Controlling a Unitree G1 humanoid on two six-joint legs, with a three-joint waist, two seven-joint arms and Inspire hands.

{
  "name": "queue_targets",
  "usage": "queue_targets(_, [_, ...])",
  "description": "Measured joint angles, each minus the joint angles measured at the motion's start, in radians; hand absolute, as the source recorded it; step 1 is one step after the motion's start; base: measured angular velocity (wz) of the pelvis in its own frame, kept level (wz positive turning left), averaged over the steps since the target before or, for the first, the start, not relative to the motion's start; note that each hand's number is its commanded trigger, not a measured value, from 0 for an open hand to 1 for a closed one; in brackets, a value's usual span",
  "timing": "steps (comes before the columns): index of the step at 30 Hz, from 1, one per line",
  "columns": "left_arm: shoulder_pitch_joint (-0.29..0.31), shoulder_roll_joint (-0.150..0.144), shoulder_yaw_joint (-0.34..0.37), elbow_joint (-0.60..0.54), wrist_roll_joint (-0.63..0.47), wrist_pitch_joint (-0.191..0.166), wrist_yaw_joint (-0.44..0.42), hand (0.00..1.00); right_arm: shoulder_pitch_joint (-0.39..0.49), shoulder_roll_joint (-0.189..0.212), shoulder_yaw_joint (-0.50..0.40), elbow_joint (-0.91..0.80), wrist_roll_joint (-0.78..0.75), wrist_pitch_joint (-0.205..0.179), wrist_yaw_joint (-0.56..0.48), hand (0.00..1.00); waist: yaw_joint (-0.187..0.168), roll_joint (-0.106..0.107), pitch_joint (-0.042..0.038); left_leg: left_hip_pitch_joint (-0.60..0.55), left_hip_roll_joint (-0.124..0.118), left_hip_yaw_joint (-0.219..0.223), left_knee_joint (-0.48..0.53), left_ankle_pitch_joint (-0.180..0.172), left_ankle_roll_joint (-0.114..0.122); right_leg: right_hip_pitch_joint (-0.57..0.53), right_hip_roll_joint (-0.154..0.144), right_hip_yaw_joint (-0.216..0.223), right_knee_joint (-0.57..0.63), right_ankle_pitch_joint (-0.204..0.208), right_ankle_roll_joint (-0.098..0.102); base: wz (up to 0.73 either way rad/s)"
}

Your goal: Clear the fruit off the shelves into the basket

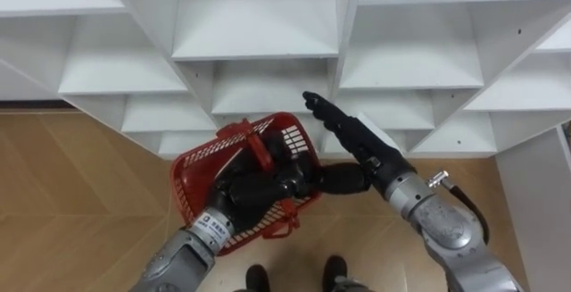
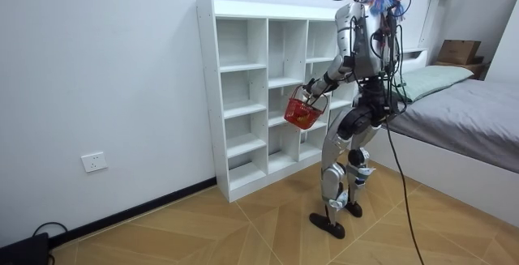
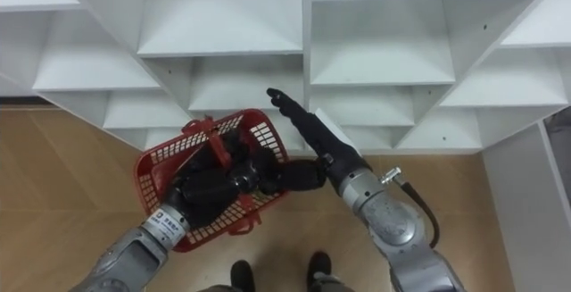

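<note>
**Fig. — Basket held before the closet**

The left hand (image 1: 259, 189) is curled round the handle of the red basket (image 1: 192, 171), at lower centre of frame. The right hand (image 1: 352, 140), fingers straight and holding nothing, points up toward the white closet (image 1: 259, 24). Good practice: hold the basket level and close under the chosen shelf — so fruit drops in, not past. The basket is open plastic mesh, probably light and rigid. Where the fruit lies cannot be told.
</note>
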Motion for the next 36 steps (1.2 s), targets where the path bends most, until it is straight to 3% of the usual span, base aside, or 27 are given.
queue_targets(6, [0.039, 0.019, -0.001, 0.009, 0.093, 0.001, -0.006, 1.0, 0.038, 0.0, -0.01, 0.02, 0.007, 0.0, 0.01, 0.0, -0.003, 0.001, -0.0002, 0.004, 0.0, 0.0, -0.002, 0.0, 0.0, 0.006, 0.002, -0.006, -0.01, 0.001, -0.001, 0.0])
queue_targets(11, [0.04, 0.02, 0.006, 0.1, 0.145, 0.002, -0.039, 1.0, 0.051, -0.009, -0.019, 0.076, 0.002, -0.002, -0.001, 0.0, -0.004, 0.001, 0.0006, 0.056, -0.001, 0.001, -0.02, -0.001, -0.001, 0.057, 0.001, -0.009, -0.019, -0.003, 0.001, 0.0])
queue_targets(14, [0.048, 0.027, 0.022, 0.165, 0.234, 0.002, -0.039, 1.0, 0.06, -0.014, -0.039, 0.15, 0.003, -0.02, -0.007, 0.0, -0.008, 0.001, 0.0007, 0.09, -0.001, 0.002, -0.032, -0.002, -0.003, 0.093, 0.003, -0.012, -0.034, -0.007, 0.002, 0.01])
queue_targets(18, [0.071, 0.065, 0.024, 0.192, 0.345, -0.002, -0.04, 1.0, 0.086, -0.046, -0.049, 0.201, 0.024, -0.019, -0.038, 0.0, -0.01, 0.0, 0.0011, 0.112, 0.0, -0.001, -0.043, -0.001, -0.005, 0.118, 0.006, -0.015, -0.047, -0.007, 0.002, 0.02])
queue_targets(20, [0.068, 0.065, 0.028, 0.254, 0.407, -0.01, -0.039, 1.0, 0.088, -0.046, -0.048, 0.254, 0.047, -0.035, -0.048, 0.0, -0.018, 0.0, 0.0014, 0.132, 0.0, -0.006, -0.046, 0.0, -0.007, 0.141, 0.007, -0.022, -0.056, -0.007, 0.002, 0.08])
queue_targets(25, [0.133, 0.084, 0.063, 0.285, 0.536, -0.013, -0.035, 1.0, 0.133, -0.042, -0.055, 0.367, 0.14, -0.038, -0.08, 0.0, -0.034, -0.017, 0.0008, 0.196, -0.005, -0.011, -0.08, 0.0, -0.01, 0.207, 0.009, -0.026, -0.079, -0.022, 0.01, 0.09])
queue_targets(28, [0.159, 0.09, 0.083, 0.294, 0.549, -0.028, -0.035, 1.0, 0.182, -0.041, -0.056, 0.391, 0.16, -0.039, -0.079, 0.0, -0.034, -0.033, -0.0071, 0.254, -0.009, -0.009, -0.11, 0.0, -0.012, 0.259, 0.011, -0.024, -0.1, -0.025, 0.014, 0.01])
queue_targets(36, [0.205, 0.078, 0.124, 0.422, 0.521, -0.079, -0.018, 1.0, 0.27, -0.014, -0.085, 0.478, 0.178, -0.061, -0.138, 0.0, -0.032, -0.043, -0.015, 0.407, -0.017, 0.0, -0.185, -0.008, -0.018, 0.41, 0.019, -0.024, -0.176, -0.027, 0.03, -0.04])
